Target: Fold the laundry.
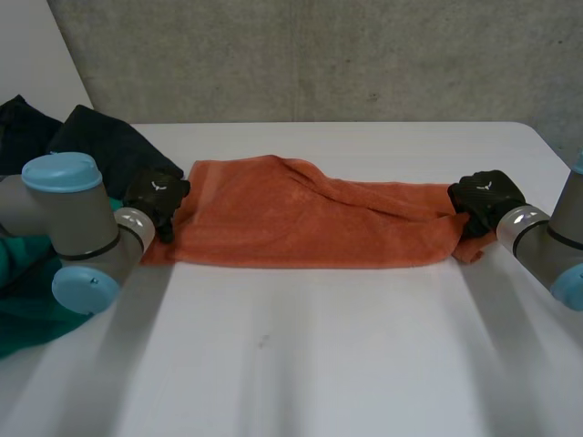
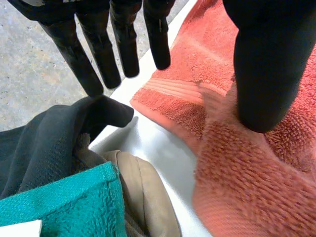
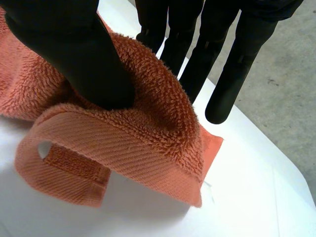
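An orange towel (image 1: pixel 301 223) lies stretched across the white table (image 1: pixel 319 355), folded lengthwise into a long strip. My left hand (image 1: pixel 157 196) hovers at the towel's left end. In the left wrist view its fingers (image 2: pixel 98 54) are straight and spread past the towel's corner, and its thumb (image 2: pixel 266 64) stands just over the towel (image 2: pixel 247 173) without pinching it. My right hand (image 1: pixel 487 196) is at the towel's right end. There its thumb (image 3: pixel 74 49) presses into the raised towel edge (image 3: pixel 148 143) against the fingers (image 3: pixel 232 64) behind, pinching the cloth.
A pile of other laundry sits at the table's left edge beside my left hand: a dark garment (image 2: pixel 44 143), a teal towel (image 2: pixel 64 202) and a beige cloth (image 2: pixel 143 192). The dark garment (image 1: pixel 100 141) and teal cloth (image 1: pixel 27 300) flank my left arm.
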Available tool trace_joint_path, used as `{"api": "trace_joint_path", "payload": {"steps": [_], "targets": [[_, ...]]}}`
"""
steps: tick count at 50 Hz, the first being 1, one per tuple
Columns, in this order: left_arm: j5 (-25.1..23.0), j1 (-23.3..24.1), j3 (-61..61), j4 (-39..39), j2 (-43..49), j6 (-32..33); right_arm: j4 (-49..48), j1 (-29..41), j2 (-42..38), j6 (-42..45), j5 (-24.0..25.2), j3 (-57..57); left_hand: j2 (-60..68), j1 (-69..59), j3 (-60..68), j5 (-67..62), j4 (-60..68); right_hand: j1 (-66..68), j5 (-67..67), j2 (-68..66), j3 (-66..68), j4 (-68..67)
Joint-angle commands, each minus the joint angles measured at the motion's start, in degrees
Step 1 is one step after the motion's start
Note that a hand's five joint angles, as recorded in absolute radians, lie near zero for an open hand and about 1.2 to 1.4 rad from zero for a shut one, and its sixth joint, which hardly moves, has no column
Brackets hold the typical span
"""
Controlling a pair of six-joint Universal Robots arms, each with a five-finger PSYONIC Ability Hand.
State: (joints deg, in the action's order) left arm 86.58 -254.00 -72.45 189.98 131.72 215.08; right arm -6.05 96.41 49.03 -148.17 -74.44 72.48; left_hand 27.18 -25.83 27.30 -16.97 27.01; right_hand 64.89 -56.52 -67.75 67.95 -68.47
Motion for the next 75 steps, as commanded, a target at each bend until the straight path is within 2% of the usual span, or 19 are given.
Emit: {"api": "trace_joint_path", "payload": {"steps": [1, 7, 13, 16, 20, 21, 28, 33, 39, 44, 52, 54, 58, 63, 67, 75], "targets": [[-0.1, -0.4, -2.2, -3.9, -4.4, -0.3, -1.2, 0.3, -0.1, -0.2, -1.8, -0.1, -2.3, 1.0, -2.5, 2.1, -2.2, 15.1, -13.5, -12.2, 12.1, -11.5], [-5.6, -0.8, -8.7, -10.2, -15.8, -1.8, -1.3, 0.2, 0.3, -1.2, -2.0, -0.1, 16.3, -17.7, 16.2, -16.5, 16.5, 15.1, -13.5, -12.2, 12.1, -11.5], [-9.9, -3.4, -13.4, -13.7, -16.8, -1.1, -1.2, 0.4, 0.0, -1.2, -2.1, -0.2, 33.1, -34.5, 33.0, -33.4, 33.3, 15.1, -13.5, -12.2, 12.1, -11.5], [-11.2, -4.7, -14.6, -13.9, -16.4, -0.1, -1.2, 0.4, -0.1, -1.2, -2.0, -0.2, 32.5, -33.8, 32.4, -32.7, 32.7, 15.1, -13.5, -12.2, 12.1, -11.5], [-12.2, -6.8, -14.5, -13.6, -13.7, 3.2, -1.2, 0.7, -0.2, -1.1, -1.9, -0.2, 23.3, -24.6, 23.1, -23.5, 23.4, 15.1, -13.5, -12.2, 12.1, -11.5], [-12.1, -7.3, -13.9, -13.4, -12.5, 4.8, -1.2, 0.8, -0.2, -1.1, -1.9, -0.2, 17.7, -19.1, 17.6, -18.0, 17.9, 15.1, -13.5, -12.2, 12.1, -11.5], [-9.2, -7.8, -9.6, -12.4, -8.1, 8.1, -1.0, 1.4, -0.2, -0.6, -1.8, 0.3, 4.7, -6.1, 4.6, -5.0, 4.9, 15.1, -13.5, -12.2, 12.1, -11.5], [-8.1, -7.0, -6.6, -10.8, -6.0, 8.7, -1.1, 1.4, -0.2, -0.4, -1.8, 0.4, 2.2, -3.6, 2.1, -2.4, 2.4, 15.1, -13.5, -12.2, 12.1, -11.5], [-7.0, -6.3, -2.3, -10.6, -2.7, 11.2, -1.1, 1.2, -0.3, -0.4, -1.8, 0.3, 2.4, -3.7, 2.2, -2.6, 2.5, 15.1, -13.5, -12.2, 12.1, -11.5], [-7.0, -5.9, 1.3, -10.1, 0.4, 15.1, -1.1, 1.1, -0.5, -0.4, -1.4, 0.0, 11.1, -12.5, 11.0, -11.3, 11.3, 15.1, -13.5, -12.2, 12.1, -11.5], [-7.2, -5.2, 6.8, -7.8, 4.5, 17.5, -1.1, 0.9, -0.4, -0.6, -1.4, 0.0, 23.9, -25.2, 23.7, -24.1, 24.0, 15.1, -13.5, -12.2, 12.1, -11.5], [-7.3, -5.1, 7.6, -8.0, 5.1, 17.2, -1.1, 0.8, -0.4, -0.6, -1.4, 0.0, 28.1, -29.4, 28.0, -28.3, 28.3, 15.1, -13.5, -12.2, 12.1, -11.5], [-8.6, -4.6, 8.6, -9.9, 5.5, 16.3, -0.7, 0.5, -0.1, -0.7, -1.5, -0.1, 52.8, -54.1, 52.7, -53.0, 52.9, 15.1, -13.5, -12.2, 12.1, -11.5], [-10.1, -4.0, 7.3, -13.8, 2.8, 14.0, 1.0, 0.4, 1.6, -0.5, -1.1, -0.6, 52.8, -54.2, 52.7, -53.0, 53.0, 15.1, -13.5, -12.2, 12.1, -11.5], [-11.3, -4.5, 3.8, -14.7, -3.0, 10.5, 5.7, -0.7, 4.3, -0.3, 0.3, -1.7, 52.8, -54.2, 52.7, -53.0, 53.0, 15.1, -13.5, -12.2, 12.1, -11.5], [-13.0, -7.0, -6.0, -15.9, -19.5, 2.4, 25.2, -4.1, 8.6, 5.4, 3.7, -10.5, 52.8, -54.2, 52.7, -53.0, 53.0, 15.1, -13.5, -12.2, 12.1, -11.5]]}}
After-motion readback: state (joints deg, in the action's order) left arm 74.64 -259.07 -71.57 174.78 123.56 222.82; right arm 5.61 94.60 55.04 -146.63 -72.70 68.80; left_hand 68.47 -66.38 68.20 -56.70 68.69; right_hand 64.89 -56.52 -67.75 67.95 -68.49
